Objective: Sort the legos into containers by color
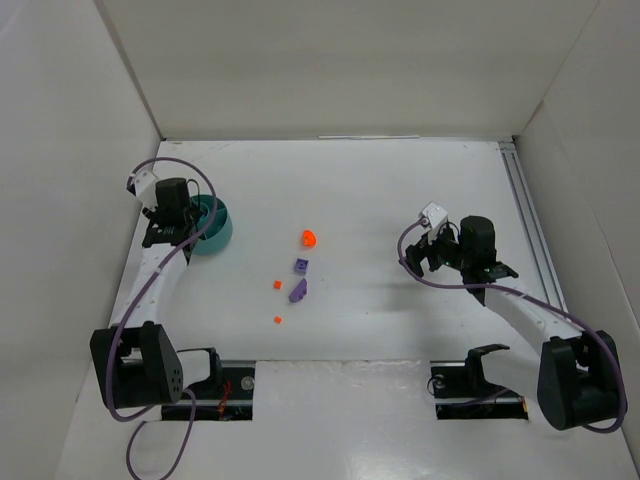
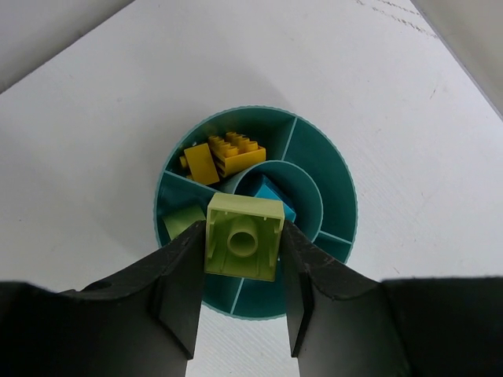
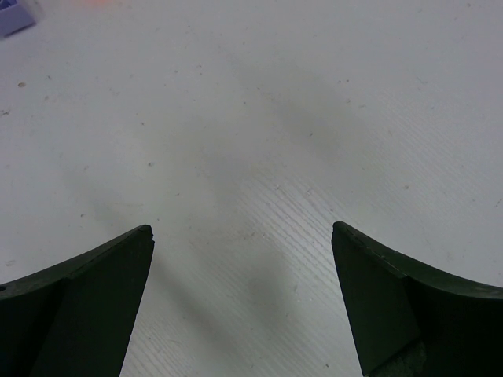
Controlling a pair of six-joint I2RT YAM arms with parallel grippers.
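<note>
My left gripper (image 2: 244, 247) is shut on a lime green brick (image 2: 242, 236) and holds it above the teal round tub (image 2: 334, 177), which stands at the table's left (image 1: 218, 232). In the tub, orange-yellow bricks (image 2: 224, 157) lie in one wedge, a lime green piece (image 2: 183, 220) in another, and a cyan piece (image 2: 271, 192) in the centre ring. My right gripper (image 3: 242, 236) is open and empty over bare table; it shows in the top view (image 1: 425, 255). Loose on the table are an orange piece (image 1: 309, 238), two purple bricks (image 1: 301, 265) (image 1: 298, 291) and two small orange bits (image 1: 277, 285) (image 1: 278, 320).
White walls stand close on the left, back and right of the table. A rail (image 1: 525, 215) runs along the right edge. A purple brick's corner (image 3: 16, 17) shows at the top left of the right wrist view.
</note>
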